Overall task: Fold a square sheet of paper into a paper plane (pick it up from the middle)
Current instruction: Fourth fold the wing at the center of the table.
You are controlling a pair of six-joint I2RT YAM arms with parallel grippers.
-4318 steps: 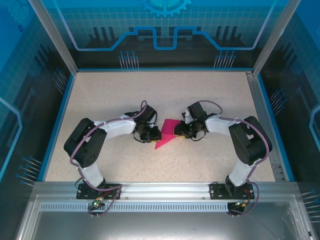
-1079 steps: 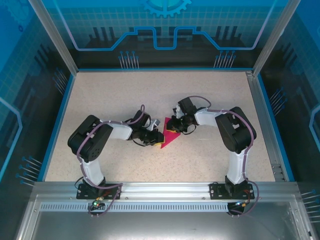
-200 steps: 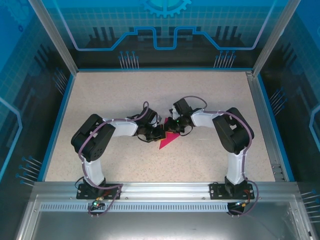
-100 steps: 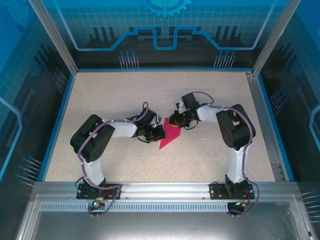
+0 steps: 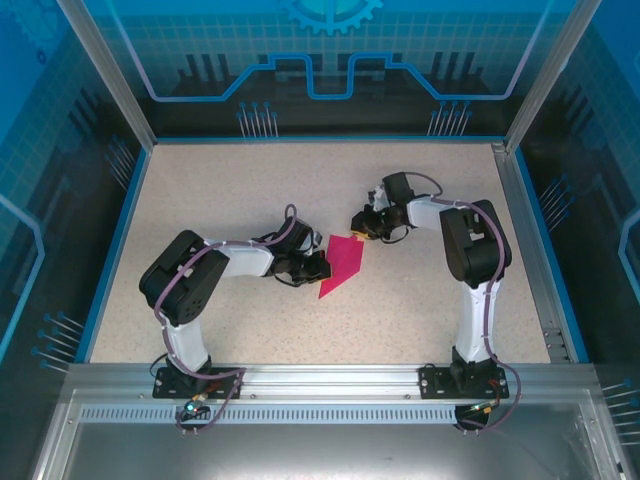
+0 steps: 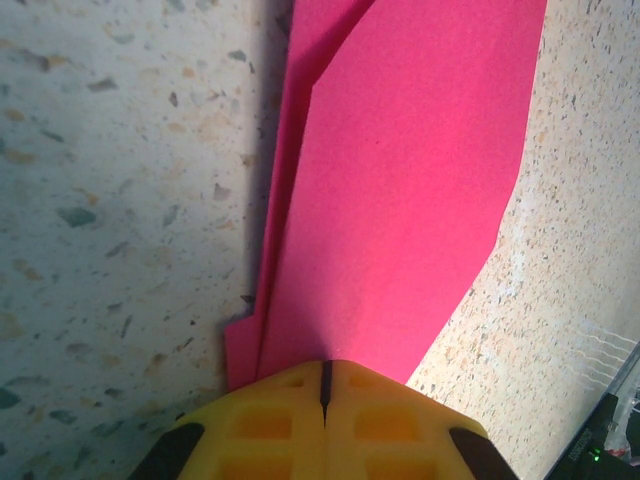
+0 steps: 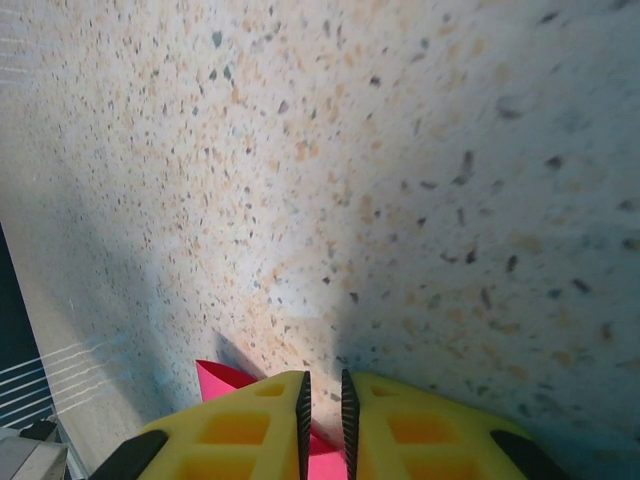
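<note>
Near the middle of the speckled counter (image 5: 250,190) lies the pink paper (image 5: 343,262), folded into a narrow kite shape. Its long point aims toward the near left and its blunt end faces the far right.

The left claw (image 5: 320,266) reaches in low from the left and meets the paper's left edge. Seen from the left wrist, its yellow fingers (image 6: 270,415) are pressed together with only a thin seam between them. The paper comes out from between their tips, so this claw is clamped on the paper. Ahead of the tips the paper shows at least two layers. A broad upper flap with straight edges lies on top, and a narrower strip of a lower layer peeps out along its left side, throwing a shadow on the counter.

The right claw (image 5: 359,229) sits at the paper's far right corner. Seen from the right wrist, its fingers stand a narrow slit apart, with their tips over bare counter. A small pink corner peeps out beside the left finger, and a sliver of pink shows low in the slit. Whether these fingers nip that corner or merely hang over it cannot be told. The two claws are near each other but apart, with the paper between them.
</note>
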